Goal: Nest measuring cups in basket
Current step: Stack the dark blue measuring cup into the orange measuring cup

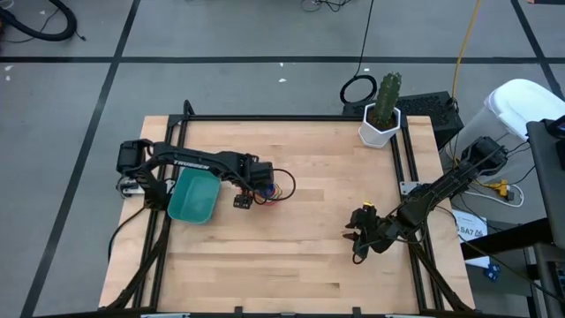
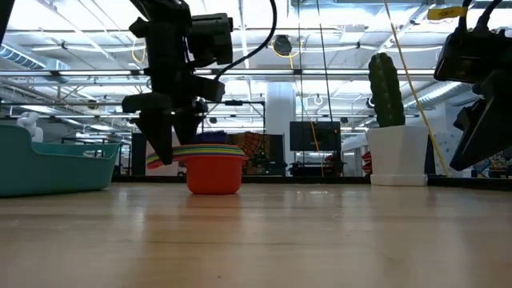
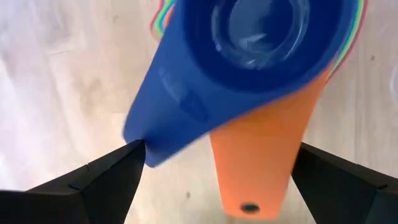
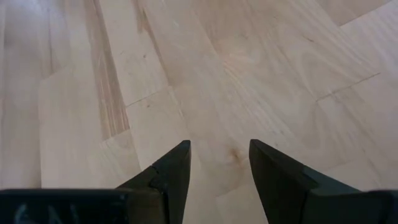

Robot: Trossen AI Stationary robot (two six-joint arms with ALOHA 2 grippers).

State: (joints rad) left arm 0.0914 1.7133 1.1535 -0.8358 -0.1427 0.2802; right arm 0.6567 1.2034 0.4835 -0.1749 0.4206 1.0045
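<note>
Left wrist view shows my left fingers (image 3: 217,180) spread wide apart, straddling the stacked measuring cups (image 3: 249,68) without gripping them. The stack sits on the tabletop (image 1: 309,238), just beside the teal basket (image 1: 194,196), not in it. The two handles I can see, blue and orange, fan out toward my wrist, so there is no single long axis. Closing on splayed handles, I might catch only one and tip or unstack the rest. My right fingers (image 4: 219,168) wait slightly apart, empty, well away.
</note>
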